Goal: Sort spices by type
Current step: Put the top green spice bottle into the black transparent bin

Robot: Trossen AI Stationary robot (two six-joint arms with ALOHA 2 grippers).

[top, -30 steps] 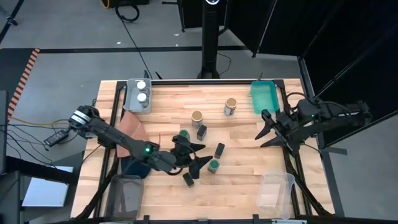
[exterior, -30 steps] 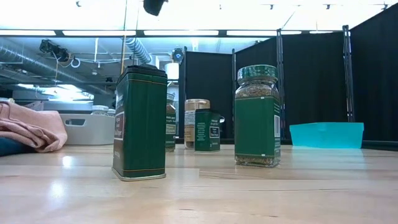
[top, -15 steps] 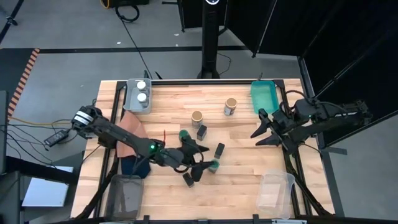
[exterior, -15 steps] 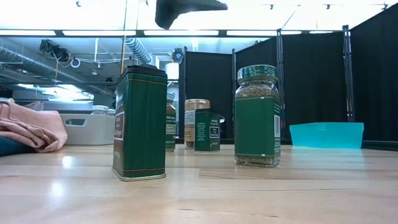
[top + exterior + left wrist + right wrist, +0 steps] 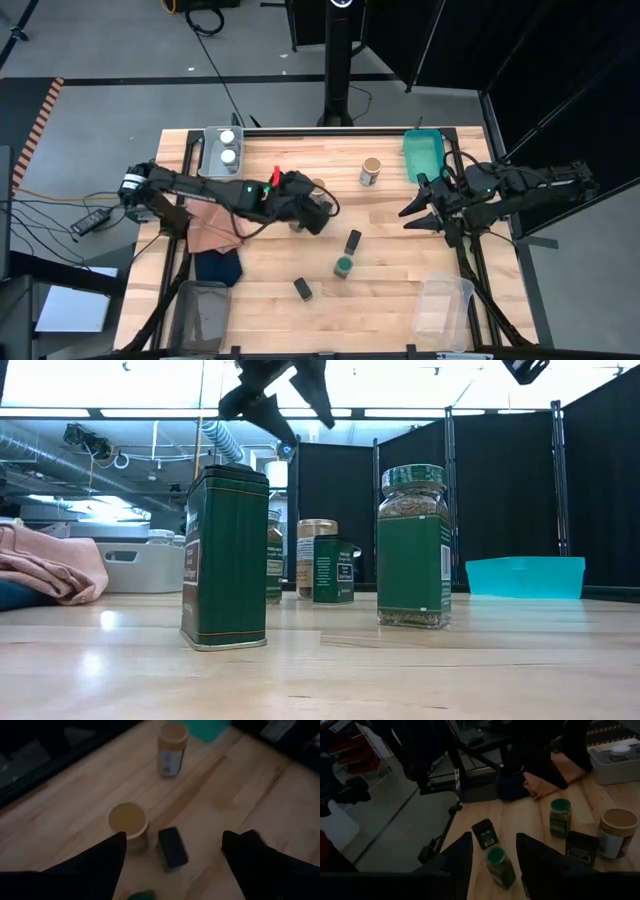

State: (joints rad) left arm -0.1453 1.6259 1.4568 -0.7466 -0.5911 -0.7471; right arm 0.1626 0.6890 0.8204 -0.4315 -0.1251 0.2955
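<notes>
On my wooden table (image 5: 400,270) I note a grey bin (image 5: 209,150) at the far left corner, a teal tray (image 5: 424,155) at the far right, a clear container (image 5: 443,310) near right, and tan cloth (image 5: 208,226) touching navy cloth (image 5: 217,266) on the left.

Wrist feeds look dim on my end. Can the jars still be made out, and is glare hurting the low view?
Left wrist view: dim, yet the tan-lidded glass jar and the black rectangular tin beside it read clearly. Right wrist view: darker, though a green-lidded glass jar still shows. Low view: ceiling lights glare along the top only; the tall rectangular tin in front is evenly lit.
</notes>
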